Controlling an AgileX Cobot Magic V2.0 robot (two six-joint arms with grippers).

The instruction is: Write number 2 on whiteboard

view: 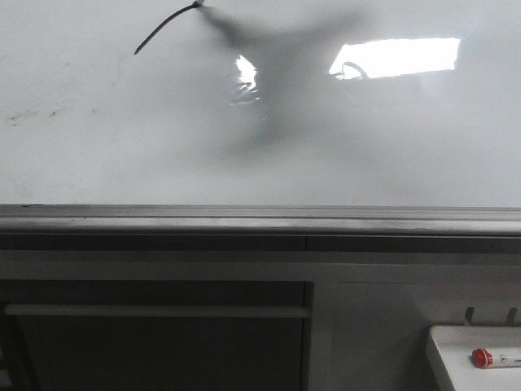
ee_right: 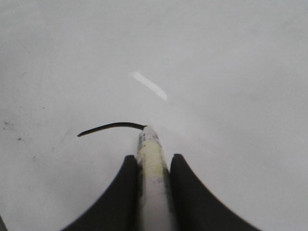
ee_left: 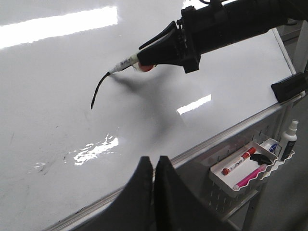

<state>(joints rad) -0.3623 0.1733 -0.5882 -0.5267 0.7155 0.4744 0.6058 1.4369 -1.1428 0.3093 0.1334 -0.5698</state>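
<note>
The whiteboard (view: 366, 147) fills the upper half of the front view, with its grey bottom rail (view: 260, 221). Only a short curved black stroke (view: 159, 32) is on it; no whole number 2 shows. In the left wrist view my right gripper (ee_left: 144, 57) is shut on a white marker (ee_left: 126, 63) with its tip on the upper end of the stroke (ee_left: 98, 89). The right wrist view shows the marker (ee_right: 151, 154) between the fingers (ee_right: 185, 183), touching the stroke (ee_right: 110, 126). My left gripper (ee_left: 154, 161) is shut and empty, off the board near its rail.
A small white tray (ee_left: 217, 174) hangs below the rail at the right with a red-capped marker (ee_left: 238, 162) and a pink one (ee_left: 250, 175). A spray bottle (ee_left: 288, 139) stands beside it. A black eraser (ee_left: 288, 86) sits at the board's edge. The tray (view: 444, 342) shows in the front view.
</note>
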